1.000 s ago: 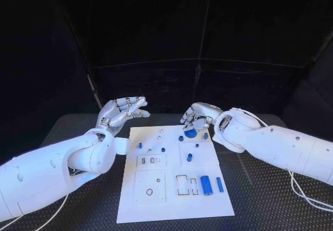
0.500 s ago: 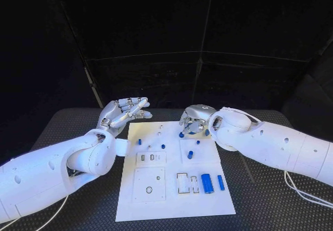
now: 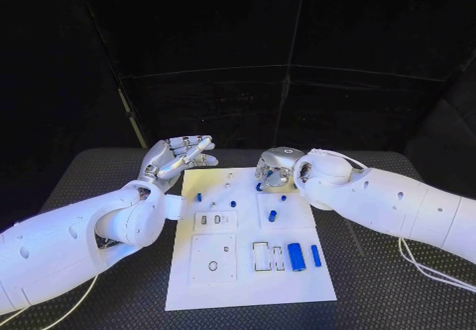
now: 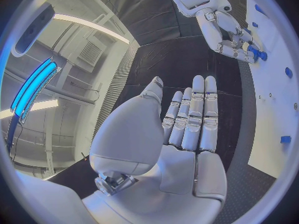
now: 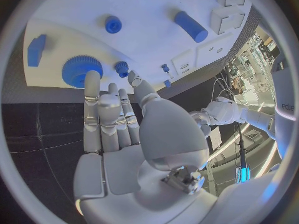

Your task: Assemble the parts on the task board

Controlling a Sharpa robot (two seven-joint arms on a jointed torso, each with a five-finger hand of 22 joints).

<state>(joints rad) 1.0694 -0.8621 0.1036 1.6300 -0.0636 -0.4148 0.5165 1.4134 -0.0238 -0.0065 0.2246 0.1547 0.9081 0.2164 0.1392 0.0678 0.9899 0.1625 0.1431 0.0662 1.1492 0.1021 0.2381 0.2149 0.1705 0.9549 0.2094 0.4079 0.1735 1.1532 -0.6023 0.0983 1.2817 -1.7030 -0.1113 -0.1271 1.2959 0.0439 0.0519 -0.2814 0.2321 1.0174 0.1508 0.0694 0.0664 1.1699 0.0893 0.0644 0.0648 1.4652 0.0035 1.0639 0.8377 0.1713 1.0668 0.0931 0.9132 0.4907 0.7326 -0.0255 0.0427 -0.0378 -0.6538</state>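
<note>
Parts, small blue rigid plastic (image 3: 296,256): light, slippery; we pinch their sides. Right hand (image 3: 274,172) and left hand (image 3: 179,157): fingers apart, holding nothing.

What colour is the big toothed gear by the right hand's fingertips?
Blue. The gear shows best in the right wrist view, lying on the white task board.
</note>
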